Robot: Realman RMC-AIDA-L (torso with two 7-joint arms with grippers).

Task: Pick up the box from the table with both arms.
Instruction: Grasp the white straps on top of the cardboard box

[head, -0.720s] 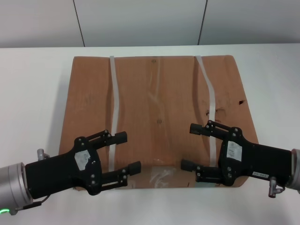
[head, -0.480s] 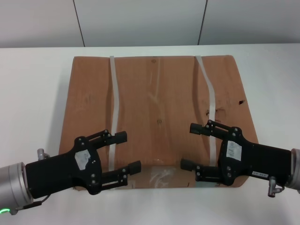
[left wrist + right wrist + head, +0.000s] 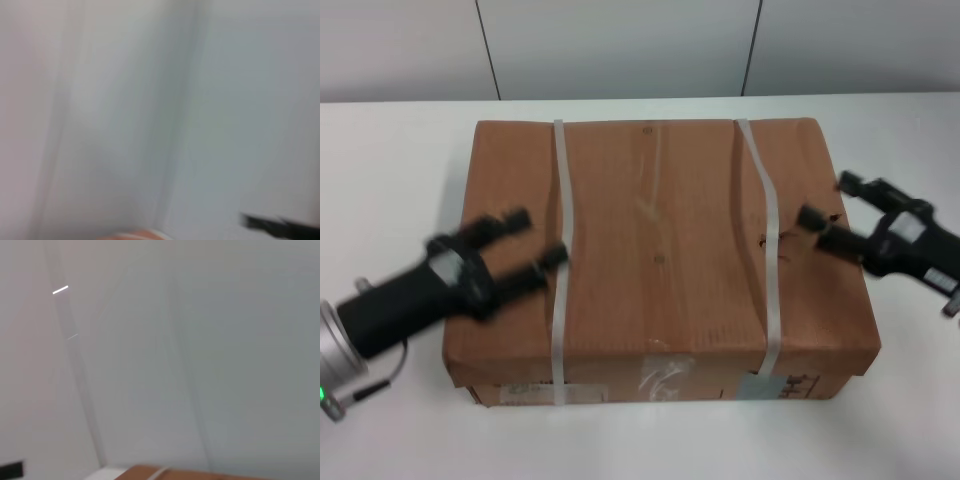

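Note:
The brown cardboard box (image 3: pixel 660 250) with two whitish straps lies on the white table (image 3: pixel 390 160); tape and labels show on its front side. My left gripper (image 3: pixel 535 240) is open, over the box's left edge. My right gripper (image 3: pixel 830 210) is open, at the box's right edge. Both are blurred by motion. A sliver of the box shows in the right wrist view (image 3: pixel 165 474) and in the left wrist view (image 3: pixel 135 236). A dark fingertip (image 3: pixel 280 226), which gripper's I cannot tell, shows in the left wrist view.
A pale wall (image 3: pixel 620 45) with dark vertical seams stands behind the table. Bare tabletop lies left, right and in front of the box. Both wrist views mostly show the blurred pale wall.
Both grippers have moved outward and back, from over the box's front part to its left and right edges. The box has not moved.

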